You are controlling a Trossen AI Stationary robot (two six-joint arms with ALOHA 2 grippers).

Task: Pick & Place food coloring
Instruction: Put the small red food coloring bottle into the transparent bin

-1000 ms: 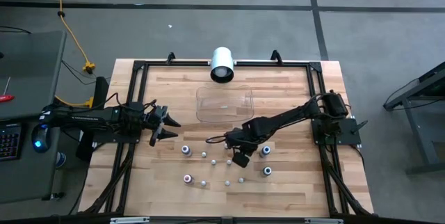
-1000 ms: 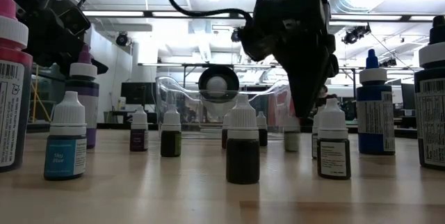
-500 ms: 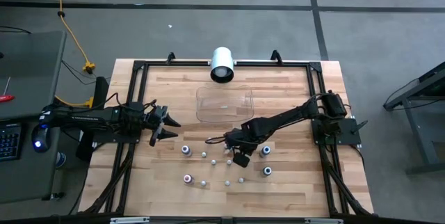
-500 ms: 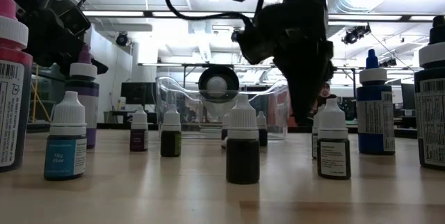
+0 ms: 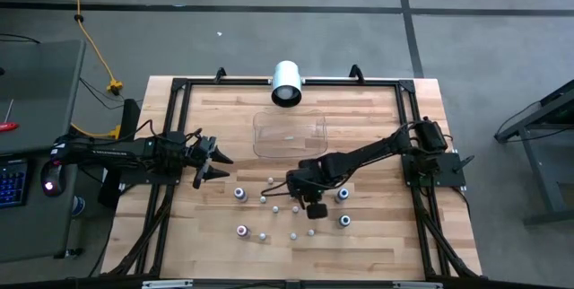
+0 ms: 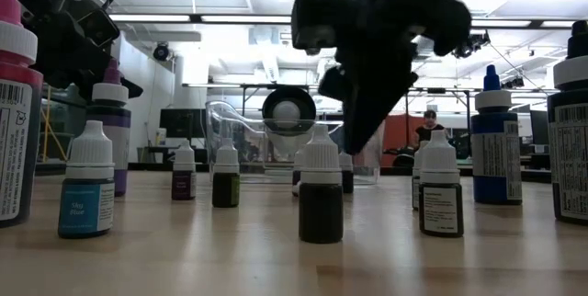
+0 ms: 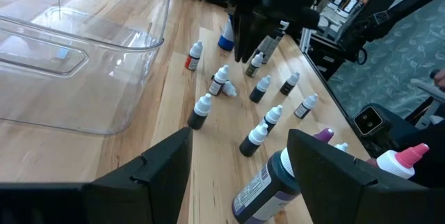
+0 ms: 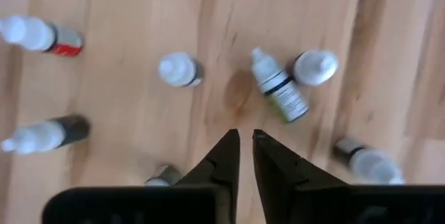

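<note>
Several tiny food coloring bottles stand scattered on the wooden table, most with white caps. Larger blue ones stand to the right. In the right wrist view one green-labelled bottle lies on its side next to an upright one. My right gripper hangs over the middle of the group, pointing steeply down. Its fingers are open by a narrow gap with nothing between them, and the lying bottle is just beyond the tips. My left gripper waits open at the table's left, off the table.
A clear shallow plastic tray sits on the table behind the bottles. A white cylinder is at the far edge. A black frame runs around the table. Large bottles stand close to the low camera on both sides.
My right gripper has rolled about its own axis and tipped, and in the low view it now slants instead of hanging straight. A small green-labelled bottle that stood under its fingers no longer stands there. My left arm has kept still.
</note>
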